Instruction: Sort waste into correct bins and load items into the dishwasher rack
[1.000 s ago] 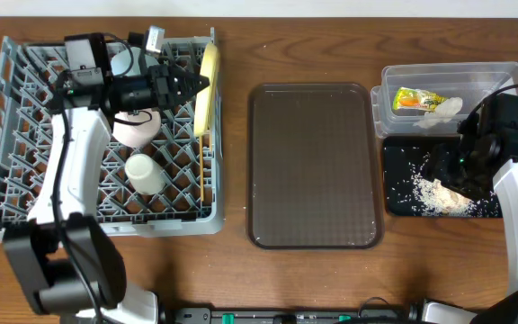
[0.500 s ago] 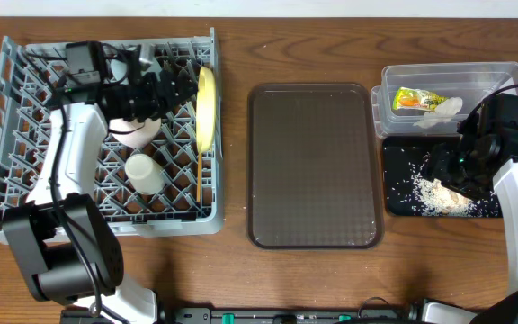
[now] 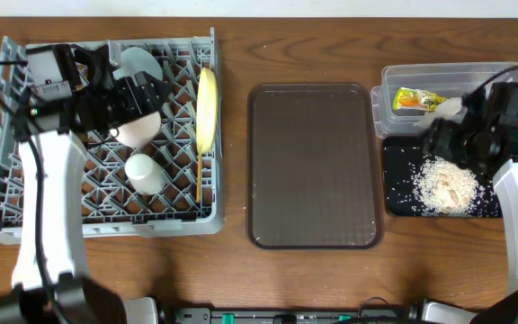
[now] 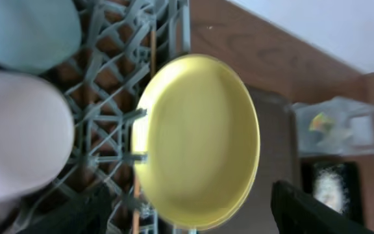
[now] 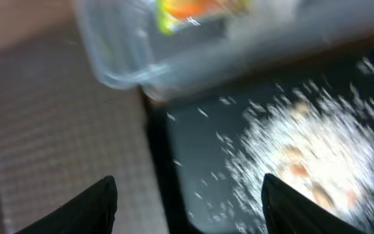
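Standing on edge among the pegs, the plate is held by the rack alone, at the side nearest the brown tray. The left gripper is spread wide, and nothing is pinched between its fingers; the plate is seen beyond them, apart from both. A chopstick is laid along the rack wall just behind the plate. Beside the left gripper, the white bowl is set tilted in the rack. The blue bowl is tilted against the pegs behind it, and the cup is placed in front of it, mouth down.

At the other side of the table, the right gripper is also spread, with nothing between its fingers. It is held over the end of the black tray nearest the tub. Rice is heaped in the black tray, with loose grains scattered around the heap. The wrapper and the tissue are lying together in the tub, which is set just beside the black tray. The right wrist view is blurred, so finer detail cannot be told.
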